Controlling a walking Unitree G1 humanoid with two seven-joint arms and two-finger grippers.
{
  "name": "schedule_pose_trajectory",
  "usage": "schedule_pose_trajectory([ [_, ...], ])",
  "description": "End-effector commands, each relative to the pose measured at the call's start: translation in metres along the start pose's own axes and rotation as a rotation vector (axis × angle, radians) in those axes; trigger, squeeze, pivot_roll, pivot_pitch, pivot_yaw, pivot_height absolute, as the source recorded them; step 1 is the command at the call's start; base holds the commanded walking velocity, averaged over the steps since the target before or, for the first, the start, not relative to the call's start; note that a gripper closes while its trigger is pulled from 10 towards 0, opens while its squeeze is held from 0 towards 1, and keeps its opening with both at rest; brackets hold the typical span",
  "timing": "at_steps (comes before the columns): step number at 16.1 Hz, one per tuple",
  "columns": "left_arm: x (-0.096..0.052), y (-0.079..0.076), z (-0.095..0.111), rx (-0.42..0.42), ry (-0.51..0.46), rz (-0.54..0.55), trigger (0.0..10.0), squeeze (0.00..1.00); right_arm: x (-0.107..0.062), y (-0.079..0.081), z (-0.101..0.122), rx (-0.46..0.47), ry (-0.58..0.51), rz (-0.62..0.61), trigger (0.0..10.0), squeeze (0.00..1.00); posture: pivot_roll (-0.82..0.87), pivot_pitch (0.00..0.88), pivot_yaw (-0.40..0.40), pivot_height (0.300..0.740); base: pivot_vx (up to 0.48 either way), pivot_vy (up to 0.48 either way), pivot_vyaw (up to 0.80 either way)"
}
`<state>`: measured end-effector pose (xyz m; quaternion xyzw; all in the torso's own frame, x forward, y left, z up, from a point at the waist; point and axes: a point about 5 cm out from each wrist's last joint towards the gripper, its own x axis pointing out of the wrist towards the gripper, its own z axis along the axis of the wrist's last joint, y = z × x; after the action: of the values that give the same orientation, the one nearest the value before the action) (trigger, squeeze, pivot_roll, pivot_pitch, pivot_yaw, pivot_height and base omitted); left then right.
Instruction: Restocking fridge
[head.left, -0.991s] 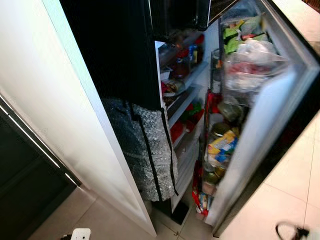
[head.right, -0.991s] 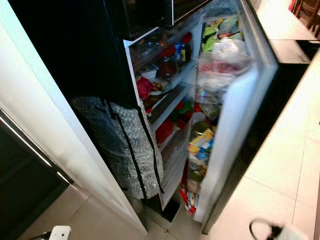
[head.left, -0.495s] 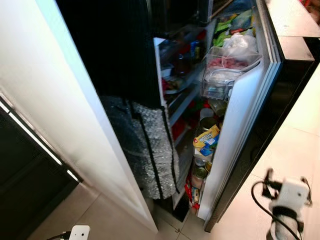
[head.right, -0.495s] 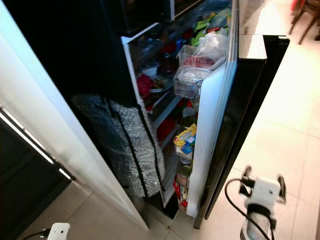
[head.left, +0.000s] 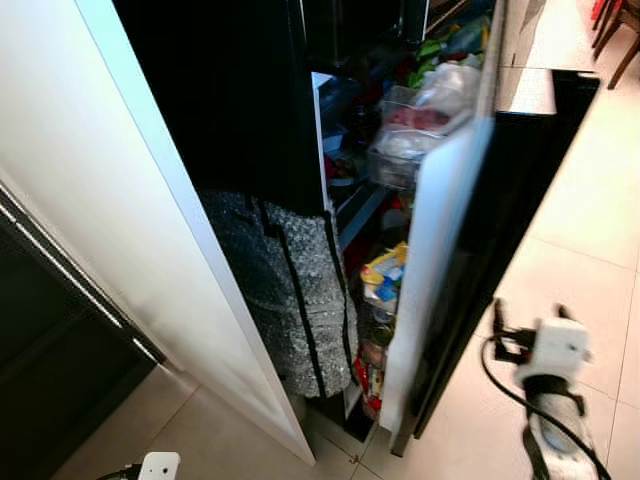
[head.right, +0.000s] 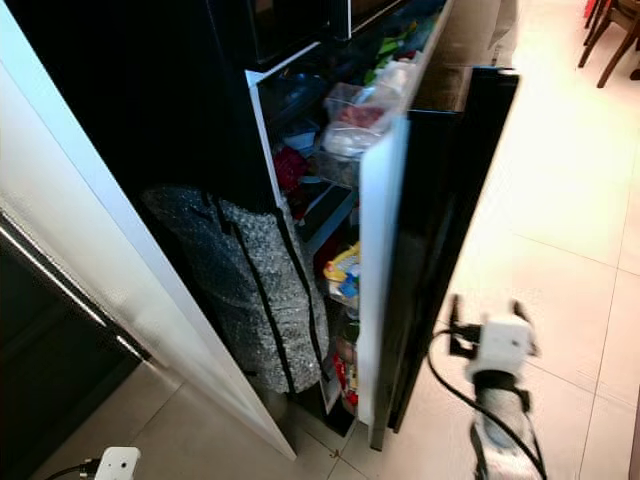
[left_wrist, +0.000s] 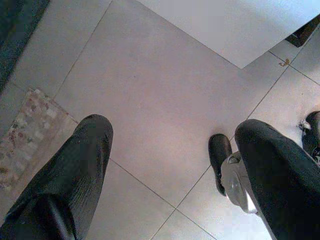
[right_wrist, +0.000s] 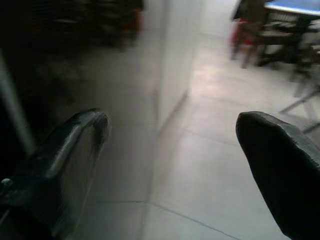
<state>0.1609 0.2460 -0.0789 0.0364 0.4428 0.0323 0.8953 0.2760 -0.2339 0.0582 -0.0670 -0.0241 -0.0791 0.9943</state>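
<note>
In the left eye view, the fridge (head.left: 250, 110) stands with its black body in shadow, and its door (head.left: 440, 260) is partly open, with only a narrow gap to the shelves. In the door racks I can see a clear tub (head.left: 415, 135) with something red inside, a white plastic bag (head.left: 455, 85), a yellow packet (head.left: 385, 270) and some cans lower down. A silver quilted bag (head.left: 290, 290) with black straps leans against the fridge front, beside a white panel (head.left: 130, 200). The right arm (head.left: 552, 400) is low on the tiled floor side, close to the outer face of the door, with a black cable around its white wrist. In the right eye view, the same scene shows, and the door edge (head.right: 378, 270) looks white and thin. In the left wrist view, the left gripper (left_wrist: 170, 150) hangs over the pale tile floor (left_wrist: 150, 90); its two black fingers (left_wrist: 75, 170) are wide apart and hold nothing. In the right wrist view, the right gripper (right_wrist: 172, 150) also has its fingers (right_wrist: 275, 160) spread wide and empty, pointing along the dark door, with a chair (right_wrist: 255, 30) far behind.
</note>
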Motion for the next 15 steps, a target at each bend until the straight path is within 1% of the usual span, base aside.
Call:
schedule_pose_trajectory([
  [1, -0.002, 0.005, -0.006, -0.002, 0.025, 0.012, 10.0, 0.0, 0.011, 0.02, 0.015, 0.005, -0.037, 0.117, 10.0, 0.0, -0.03, 0.044, 0.087, 0.74, 0.0, 0.0, 0.0],
  [3, -0.002, 0.005, -0.006, -0.003, 0.024, 0.012, 10.0, 0.0, 0.018, 0.036, 0.026, 0.02, -0.066, 0.197, 10.0, 0.0, -0.03, 0.043, 0.087, 0.74, 0.0, 0.0, 0.0],
  [4, -0.002, 0.005, -0.006, -0.003, 0.023, 0.013, 10.0, 0.0, 0.023, 0.047, 0.034, 0.031, -0.084, 0.253, 10.0, 0.0, -0.03, 0.043, 0.087, 0.74, 0.0, 0.0, 0.0],
  [5, -0.002, 0.005, -0.005, -0.003, 0.022, 0.013, 10.0, 0.0, 0.029, 0.064, 0.044, 0.057, -0.108, 0.323, 10.0, 0.0, -0.03, 0.039, 0.085, 0.74, 0.0, 0.0, 0.0],
  [6, -0.002, 0.005, -0.005, -0.003, 0.022, 0.013, 10.0, 0.0, 0.032, 0.074, 0.05, 0.078, -0.118, 0.373, 10.0, 0.0, -0.02, 0.037, 0.083, 0.74, 0.0, 0.0, 0.0],
  [7, -0.002, 0.005, -0.005, -0.006, 0.021, 0.014, 10.0, 0.0, 0.038, 0.094, 0.06, 0.112, -0.127, 0.445, 10.0, 0.0, -0.02, 0.034, 0.081, 0.74, 0.0, 0.0, 0.0],
  [8, -0.002, 0.005, -0.005, -0.007, 0.021, 0.015, 10.0, 0.0, 0.04, 0.1, 0.063, 0.121, -0.13, 0.47, 10.0, 0.0, -0.02, 0.034, 0.081, 0.74, 0.0, 0.0, 0.0],
  [9, -0.002, 0.005, -0.005, -0.011, 0.019, 0.017, 10.0, 0.0, 0.046, 0.129, 0.077, 0.152, -0.14, 0.564, 10.0, 0.0, -0.01, 0.031, 0.079, 0.74, 0.0, 0.0, 0.0],
  [11, -0.002, 0.005, -0.005, -0.012, 0.018, 0.018, 10.0, 0.0, 0.047, 0.145, 0.083, 0.167, -0.137, 0.616, 10.0, 0.0, 0.0, 0.029, 0.077, 0.74, 0.0, 0.0, 0.0],
  [12, -0.002, 0.004, -0.005, -0.014, 0.018, 0.019, 10.0, 0.0, 0.044, 0.163, 0.089, 0.176, -0.136, 0.689, 10.0, 0.0, 0.0, 0.028, 0.077, 0.74, 0.0, 0.0, 0.0],
  [13, -0.002, 0.004, -0.005, -0.015, 0.018, 0.02, 10.0, 0.0, 0.042, 0.175, 0.092, 0.184, -0.136, 0.743, 10.0, 0.0, 0.01, 0.026, 0.077, 0.74, 0.0, 0.0, 0.0],
  [15, -0.002, 0.004, -0.005, -0.017, 0.017, 0.023, 10.0, 0.0, 0.04, 0.188, 0.096, 0.182, -0.142, 0.785, 10.0, 0.0, 0.01, 0.025, 0.075, 0.74, 0.0, 0.0, 0.0],
])
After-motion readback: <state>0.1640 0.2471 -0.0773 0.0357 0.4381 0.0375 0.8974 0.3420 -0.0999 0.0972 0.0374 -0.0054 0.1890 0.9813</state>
